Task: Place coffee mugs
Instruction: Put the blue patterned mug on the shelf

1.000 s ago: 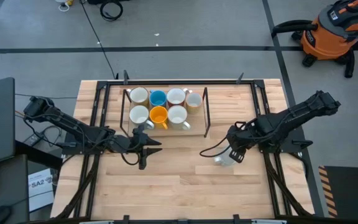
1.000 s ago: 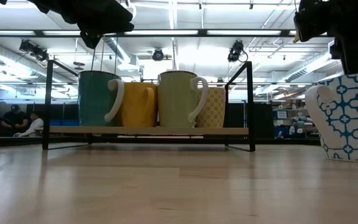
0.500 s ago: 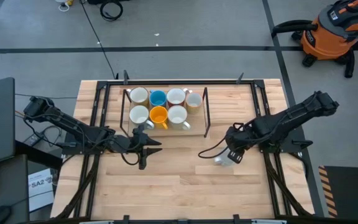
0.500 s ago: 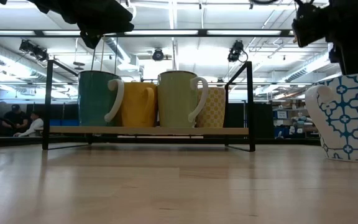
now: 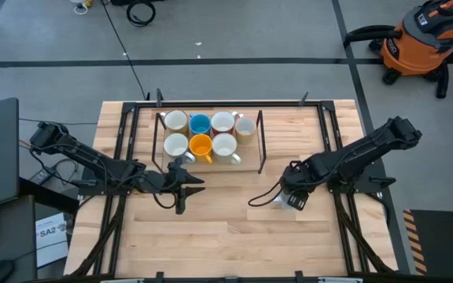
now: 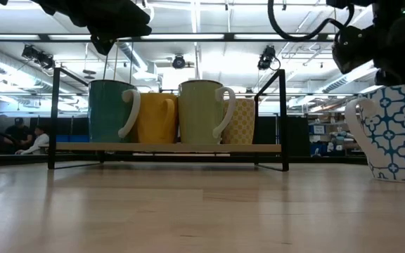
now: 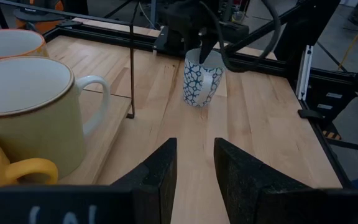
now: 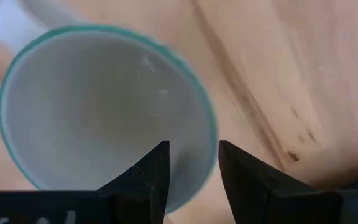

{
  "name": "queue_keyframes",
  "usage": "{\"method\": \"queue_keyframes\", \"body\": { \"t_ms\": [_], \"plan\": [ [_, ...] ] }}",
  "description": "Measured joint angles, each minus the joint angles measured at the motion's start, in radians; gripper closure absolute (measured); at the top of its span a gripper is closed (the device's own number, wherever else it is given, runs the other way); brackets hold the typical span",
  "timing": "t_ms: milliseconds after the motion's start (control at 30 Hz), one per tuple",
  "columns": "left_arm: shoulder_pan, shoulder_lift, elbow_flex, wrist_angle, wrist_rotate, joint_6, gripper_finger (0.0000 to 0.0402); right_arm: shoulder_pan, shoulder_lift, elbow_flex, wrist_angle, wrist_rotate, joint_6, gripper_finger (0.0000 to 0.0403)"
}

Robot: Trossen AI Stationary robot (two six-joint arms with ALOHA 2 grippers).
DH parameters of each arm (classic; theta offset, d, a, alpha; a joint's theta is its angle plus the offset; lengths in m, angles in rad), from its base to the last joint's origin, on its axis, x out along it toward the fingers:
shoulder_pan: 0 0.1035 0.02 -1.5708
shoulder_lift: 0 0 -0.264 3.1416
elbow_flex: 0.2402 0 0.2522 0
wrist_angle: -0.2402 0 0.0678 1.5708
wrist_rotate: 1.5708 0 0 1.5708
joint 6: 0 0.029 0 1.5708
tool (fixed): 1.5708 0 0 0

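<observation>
The right gripper (image 5: pixel 292 196) has dropped over the patterned mug (image 7: pixel 201 78), right of the rack (image 5: pixel 261 141), jaws apart straddling its rim, not yet clamped. A grasp looks imminent. The left gripper (image 5: pixel 181 182) waits open before the rack.

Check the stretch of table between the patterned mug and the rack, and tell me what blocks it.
Nothing visible lies on the table between the blue-and-white patterned mug and the rack. The rack's wire end frame faces the mug. The right gripper is directly over the mug.
</observation>
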Motion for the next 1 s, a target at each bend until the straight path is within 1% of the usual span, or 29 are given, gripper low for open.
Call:
{"method": "queue_keyframes", "body": {
  "t_ms": [133,333,500,667,833,1000],
  "plan": [
    [0.0,0.0,0.0,0.0,0.0,0.0,0.029,0.001,0.017,0.0,0.011,-0.007,-0.019,0.0294],
    [0.0,0.0,0.0,0.001,0.0,0.0,0.029,-0.003,0.046,0.002,0.022,-0.006,-0.123,0.0372],
    [0.0,0.0,0.0,0.0,0.0,0.0,0.029,-0.003,0.045,0.004,0.071,-0.008,-0.232,0.0375],
    [0.0,0.0,0.0,0.0,0.0,0.001,0.029,-0.003,0.048,0.039,0.091,-0.011,-0.363,0.0372],
    [0.0,0.0,0.0,0.0,0.0,0.0,0.029,-0.003,0.05,0.1,0.112,-0.012,-0.539,0.0374],
    [0.0,0.0,0.0,0.001,0.0,0.0,0.029,-0.003,0.05,0.204,0.116,-0.014,-0.757,0.0373]
  ]
}}
